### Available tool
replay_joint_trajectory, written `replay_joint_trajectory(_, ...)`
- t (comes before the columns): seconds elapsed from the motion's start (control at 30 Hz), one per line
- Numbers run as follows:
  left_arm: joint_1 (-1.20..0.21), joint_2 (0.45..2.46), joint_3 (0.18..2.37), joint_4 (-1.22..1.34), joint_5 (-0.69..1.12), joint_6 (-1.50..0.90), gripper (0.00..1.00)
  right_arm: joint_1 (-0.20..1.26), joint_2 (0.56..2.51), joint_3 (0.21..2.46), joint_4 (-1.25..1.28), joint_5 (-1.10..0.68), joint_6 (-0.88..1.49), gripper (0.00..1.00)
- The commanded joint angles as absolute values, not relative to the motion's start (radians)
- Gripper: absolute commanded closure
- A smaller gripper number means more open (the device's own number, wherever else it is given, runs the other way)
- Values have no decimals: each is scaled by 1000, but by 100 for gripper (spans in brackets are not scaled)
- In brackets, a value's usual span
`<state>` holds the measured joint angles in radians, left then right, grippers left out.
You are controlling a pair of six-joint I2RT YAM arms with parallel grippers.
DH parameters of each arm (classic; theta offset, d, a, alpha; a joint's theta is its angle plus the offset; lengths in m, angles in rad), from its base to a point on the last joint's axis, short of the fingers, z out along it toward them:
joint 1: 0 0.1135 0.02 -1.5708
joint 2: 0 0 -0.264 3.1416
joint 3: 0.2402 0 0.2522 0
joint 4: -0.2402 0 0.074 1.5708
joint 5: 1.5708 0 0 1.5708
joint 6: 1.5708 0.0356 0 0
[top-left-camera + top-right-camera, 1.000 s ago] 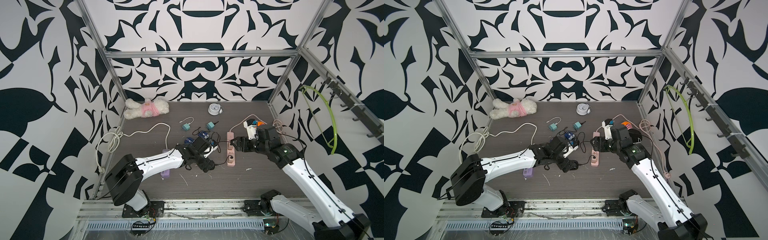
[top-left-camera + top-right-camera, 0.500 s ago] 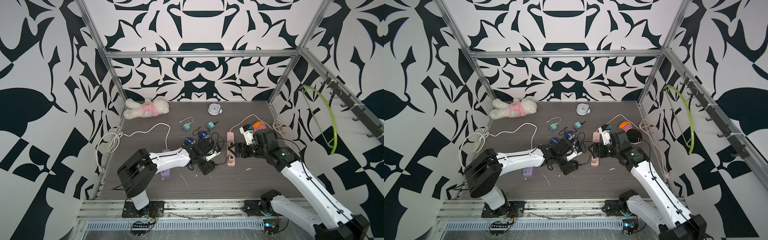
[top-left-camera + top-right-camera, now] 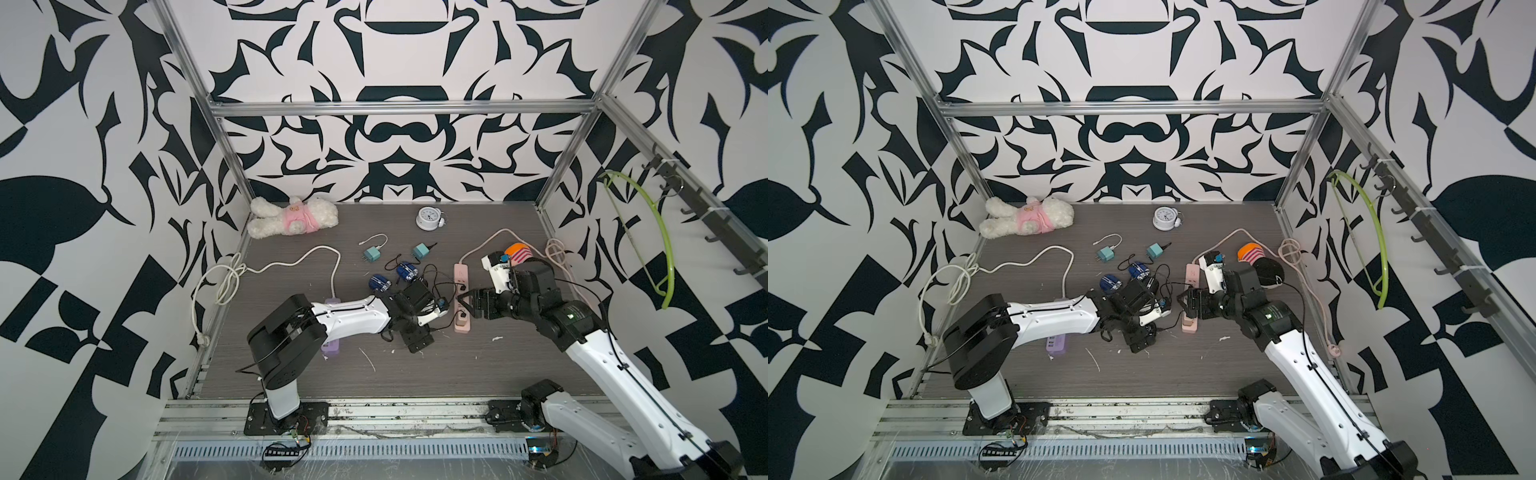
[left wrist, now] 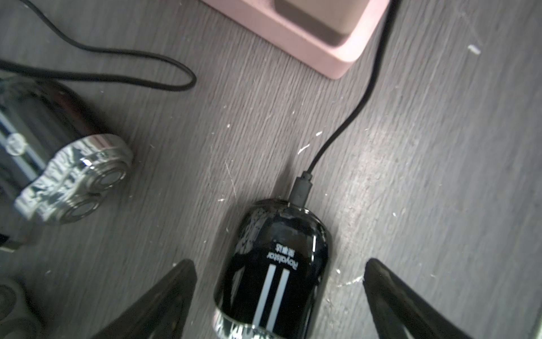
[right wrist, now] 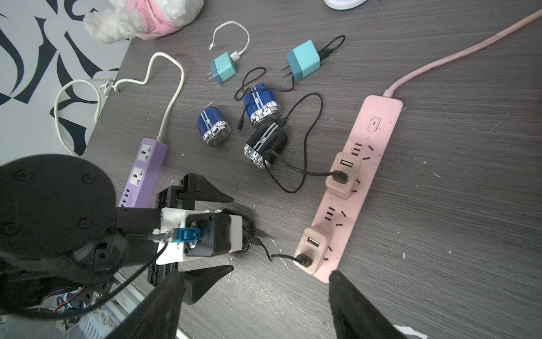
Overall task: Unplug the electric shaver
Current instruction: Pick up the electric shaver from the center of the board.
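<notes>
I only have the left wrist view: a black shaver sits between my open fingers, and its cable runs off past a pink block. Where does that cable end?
Observer: The cable from your shaver ends in a beige adapter, plugged into the pink power strip at the end away from the strip's own cord.
Operator: Where is the right gripper?
Observer: The right gripper hangs open above that end of the strip, holding nothing.
Operator: Is the other shaver plugged in?
Observer: It appears so. The other black shaver has a cable to a second adapter farther along the strip.
</notes>
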<state>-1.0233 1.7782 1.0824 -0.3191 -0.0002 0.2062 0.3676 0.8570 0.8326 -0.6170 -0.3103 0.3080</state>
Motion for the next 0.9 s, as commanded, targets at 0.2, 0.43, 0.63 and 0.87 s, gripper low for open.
replay_joint_trajectory(0.2, -1033, 1799, 1062, -289, -35, 208, 11, 366, 860, 835, -582, -310, 304, 23)
replay_joint_trajectory(0.43, -1037, 1769, 1011, -219, -41, 187, 25, 365, 799, 823, -550, -320, 305, 23)
replay_joint_trajectory(0.63, -1037, 1791, 1011, -215, -8, 164, 46, 365, 770, 812, -551, -333, 318, 23)
replay_joint_trajectory(0.87, -1037, 1768, 1014, -228, -3, 153, 61, 365, 786, 819, -597, -418, 352, 26)
